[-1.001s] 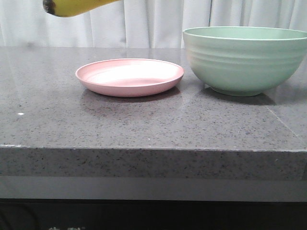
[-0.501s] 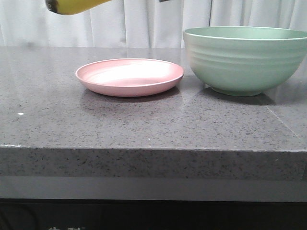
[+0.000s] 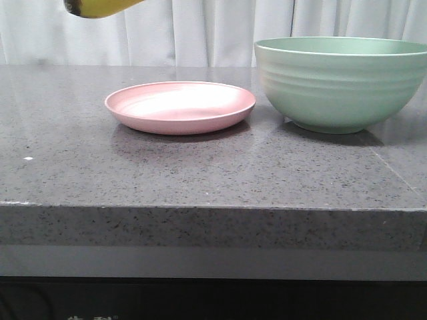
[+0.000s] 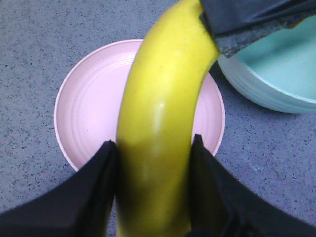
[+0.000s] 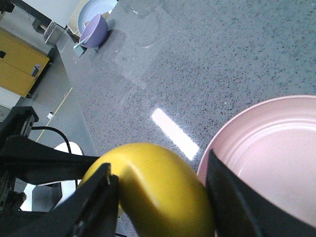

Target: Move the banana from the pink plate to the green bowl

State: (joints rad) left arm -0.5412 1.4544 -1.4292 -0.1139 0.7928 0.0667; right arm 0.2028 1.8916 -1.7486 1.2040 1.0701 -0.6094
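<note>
2 grippers [image 4: 153, 163] [image 5: 160, 197] pinch banana [image 4: 158, 123] aloft above pink plate [image 4: 89, 108], green bowl [image 3: 340, 83] beside.

Yellow banana [image 4: 158, 138], pink plate [image 3: 180, 107], mint-green bowl [image 3: 340, 83]

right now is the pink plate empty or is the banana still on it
Empty: the pink plate is bare, and the banana is held above it by both grippers.

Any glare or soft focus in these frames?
Front view: soft sheen on the pink plate, banana cropped at the top edge. Left wrist view: banana is close and slightly soft, with a small highlight; left gripper fingers are dark. Right wrist view: bright strip of glare on the counter; right gripper blurred.
</note>
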